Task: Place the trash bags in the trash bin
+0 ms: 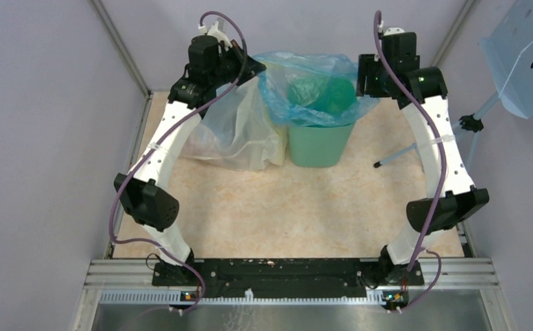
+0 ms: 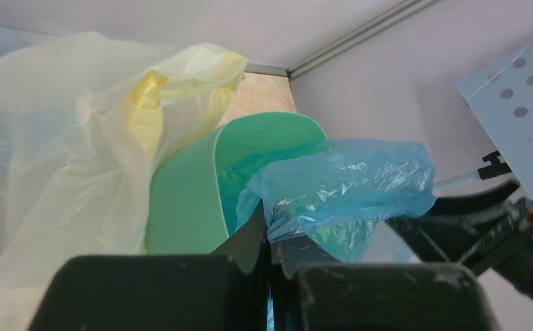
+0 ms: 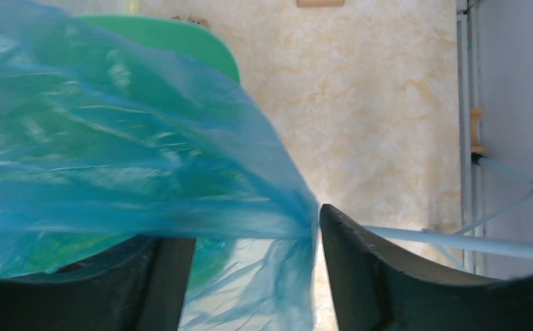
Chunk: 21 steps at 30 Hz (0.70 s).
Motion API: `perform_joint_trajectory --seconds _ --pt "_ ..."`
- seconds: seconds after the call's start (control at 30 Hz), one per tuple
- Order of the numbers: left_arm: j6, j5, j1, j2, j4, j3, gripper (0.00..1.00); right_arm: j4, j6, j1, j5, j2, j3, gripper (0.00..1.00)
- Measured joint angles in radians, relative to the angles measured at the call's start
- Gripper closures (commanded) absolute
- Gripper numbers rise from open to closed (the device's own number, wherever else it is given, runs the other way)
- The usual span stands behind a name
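Crinkly blue bag (image 1: 316, 70) drapes over the upright mint-green bin (image 1: 318, 147)

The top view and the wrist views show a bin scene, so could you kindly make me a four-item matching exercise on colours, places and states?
1. trash bin
2. trash bag
3. yellowish sack
4. left gripper

A. blue, draped over the bin's mouth
B. shut on blue plastic
C. mint green, upright
D. slumped beside the bin, on the left gripper's side

Pairs: 1-C, 2-A, 3-D, 4-B.
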<state>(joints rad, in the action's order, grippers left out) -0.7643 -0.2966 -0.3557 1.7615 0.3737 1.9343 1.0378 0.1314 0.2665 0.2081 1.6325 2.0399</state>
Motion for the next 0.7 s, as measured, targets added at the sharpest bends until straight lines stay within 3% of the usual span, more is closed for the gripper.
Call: perform_joint_trajectory --seconds 0.13,0.43,0.6,0.7 --pt "-0.029 -0.026 -0.021 0.048 -0.007 0.024 1.0 -0.06 -0.018 0.075 0.008 -0.136 -0.16 0.3" --pt "-0.077 -0.028 -0.056 0.093 -0.032 0.035 1.0 -0.193 0.019 0.225 0.175 -0.285 -0.233 0.24" --pt "-0.087 -0.024 -0.056 0.095 -0.039 0.037 1.0 -0.206 0.027 0.229 0.279 -0.288 -0.233 0.44" --pt "-0.089 -0.023 -0.055 0.095 -0.045 0.039 1.0 -0.212 0.046 0.233 0.209 -0.299 -0.235 0.46"
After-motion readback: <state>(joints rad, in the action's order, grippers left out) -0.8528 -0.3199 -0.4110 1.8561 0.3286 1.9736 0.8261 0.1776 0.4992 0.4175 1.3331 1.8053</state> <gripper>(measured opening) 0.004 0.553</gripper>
